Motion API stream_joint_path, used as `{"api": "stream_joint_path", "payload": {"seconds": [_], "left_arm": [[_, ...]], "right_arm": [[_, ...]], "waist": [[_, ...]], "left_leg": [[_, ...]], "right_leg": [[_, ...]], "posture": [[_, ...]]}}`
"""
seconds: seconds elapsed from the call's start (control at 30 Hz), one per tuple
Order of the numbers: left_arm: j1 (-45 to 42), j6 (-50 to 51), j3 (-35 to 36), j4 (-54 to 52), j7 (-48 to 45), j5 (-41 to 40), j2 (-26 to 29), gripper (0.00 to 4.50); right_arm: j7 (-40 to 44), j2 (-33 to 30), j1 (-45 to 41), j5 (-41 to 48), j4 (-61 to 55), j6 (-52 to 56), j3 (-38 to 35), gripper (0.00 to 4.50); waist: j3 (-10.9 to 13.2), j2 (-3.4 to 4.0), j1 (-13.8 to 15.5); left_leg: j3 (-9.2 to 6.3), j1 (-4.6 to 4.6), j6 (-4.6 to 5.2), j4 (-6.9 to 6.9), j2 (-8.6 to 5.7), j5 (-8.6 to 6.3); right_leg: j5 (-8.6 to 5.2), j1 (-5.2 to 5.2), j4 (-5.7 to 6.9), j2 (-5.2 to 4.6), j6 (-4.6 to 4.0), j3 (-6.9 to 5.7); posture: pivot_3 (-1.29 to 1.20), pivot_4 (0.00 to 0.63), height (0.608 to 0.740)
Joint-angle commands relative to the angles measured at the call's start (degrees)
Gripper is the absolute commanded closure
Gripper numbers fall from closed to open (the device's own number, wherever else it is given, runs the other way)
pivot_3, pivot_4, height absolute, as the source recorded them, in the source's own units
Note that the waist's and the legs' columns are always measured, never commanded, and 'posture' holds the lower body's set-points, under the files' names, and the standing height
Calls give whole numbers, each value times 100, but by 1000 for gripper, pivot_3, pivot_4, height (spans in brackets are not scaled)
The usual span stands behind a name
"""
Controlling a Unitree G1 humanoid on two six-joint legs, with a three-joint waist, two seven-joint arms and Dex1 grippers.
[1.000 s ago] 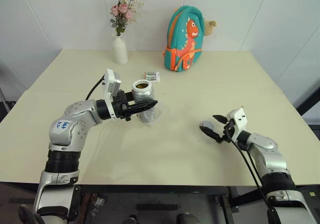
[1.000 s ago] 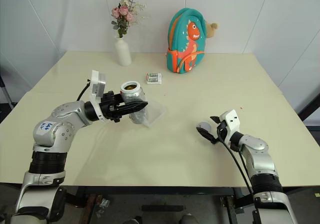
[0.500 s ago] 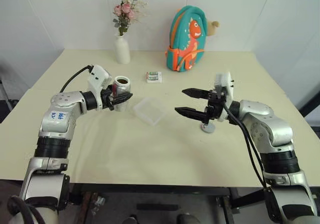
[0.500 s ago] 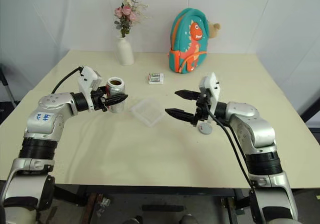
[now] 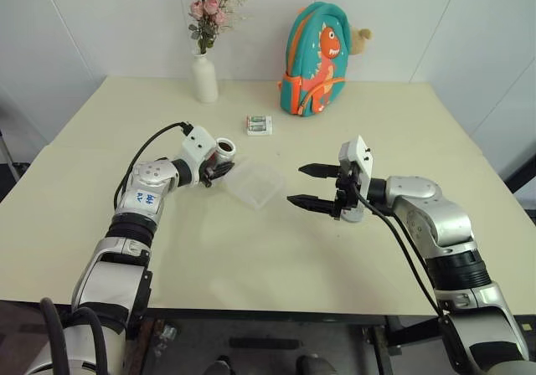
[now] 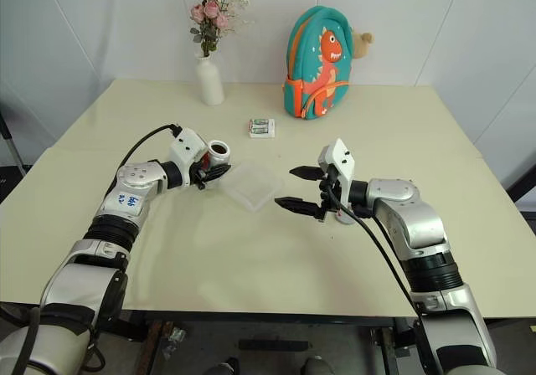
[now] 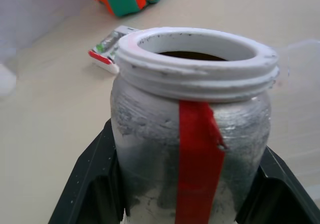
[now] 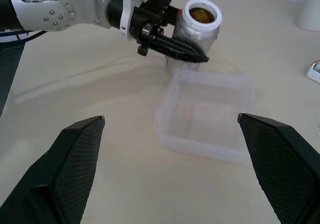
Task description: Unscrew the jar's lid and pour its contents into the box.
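Note:
The jar is small, silvery-clear with a red strip and a white threaded mouth, and it has no cap on. It stands upright by the left corner of the box, a shallow clear square. My left gripper is shut on the jar's body. Dark brown contents show inside the mouth. My right gripper hovers open just right of the box, pointing at it, with nothing between its fingers. A grey bit of the lid peeks out on the table under my right wrist.
A small white-and-green pack lies behind the box. At the table's back stand a white flower vase and a teal dinosaur backpack. The table is bare in front of the box.
My right gripper has lifted off the table by the lid and swung in toward the box, staying open. My left arm has stretched forward, carrying the jar upright beside the box.

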Motion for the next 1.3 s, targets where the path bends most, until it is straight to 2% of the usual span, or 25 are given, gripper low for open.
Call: {"api": "stream_joint_path", "payload": {"seconds": [0.03,0.17,0.2,0.27,0.4,0.47,0.57,0.83,1.0,1.07,1.3], "left_arm": [[-375,-630,19,97,522,292,96,2060],[-490,-1394,-365,97,1097,1028,204,2060],[-536,-1736,-707,31,1780,1687,356,2060],[-652,-2050,-1143,77,2683,2483,506,2060],[-1143,-1925,-3043,73,5332,5375,908,2060],[-1389,-1557,-3774,368,6244,6272,849,2060],[-1719,-1315,-4422,630,7261,7014,627,2060],[-2293,-1025,-5275,1249,7685,7788,323,2060],[-2551,-1067,-5503,1237,7787,7954,280,2060],[-2589,-1171,-5483,1381,7433,7877,275,2060],[-2374,-1844,-4950,1089,7046,7170,604,2060]], "right_arm": [[-76,15,72,110,-272,-36,-207,10],[-148,37,203,128,-369,-20,-233,10],[-192,52,227,136,-370,-9,-259,10],[-255,74,260,145,-374,-4,-297,10],[-405,158,334,231,-498,86,-407,10],[-477,217,367,306,-576,150,-451,10],[-590,280,438,387,-690,246,-476,10],[-859,425,559,579,-863,401,-554,10],[-942,500,573,645,-864,417,-581,10],[-944,499,571,639,-854,405,-577,10],[-944,467,598,652,-819,396,-617,10]], "waist": [[0,0,8],[0,0,23],[0,0,23],[0,0,22],[1,-2,47],[1,-2,49],[1,-2,48],[1,-3,12],[1,-4,50],[2,-4,43],[2,-4,26]], "left_leg": [[0,0,0,7,-1,0],[0,2,-1,17,-4,0],[0,4,-1,17,-4,1],[-1,5,-1,17,-3,1],[-1,5,-1,20,-6,1],[-1,4,-1,23,-7,0],[-1,4,-1,23,-10,0],[0,1,-1,7,-9,0],[0,0,-1,6,-12,0],[-1,-1,-1,6,-13,0],[0,0,-1,7,-11,1]], "right_leg": [[1,3,3,0,1,0],[6,12,4,-2,9,0],[6,12,6,-2,9,1],[6,12,9,-1,8,1],[6,11,14,-2,9,3],[6,13,15,-2,10,3],[5,14,17,-3,13,5],[-3,-1,24,0,14,5],[-7,-1,26,-3,16,5],[-8,-1,26,-3,17,5],[-8,-3,32,-2,16,6]], "posture": [[0,150,740],[0,150,740],[0,150,740],[0,150,740],[0,150,740],[0,150,740],[0,150,740],[0,150,740],[0,150,740],[0,150,740],[0,150,740]]}}
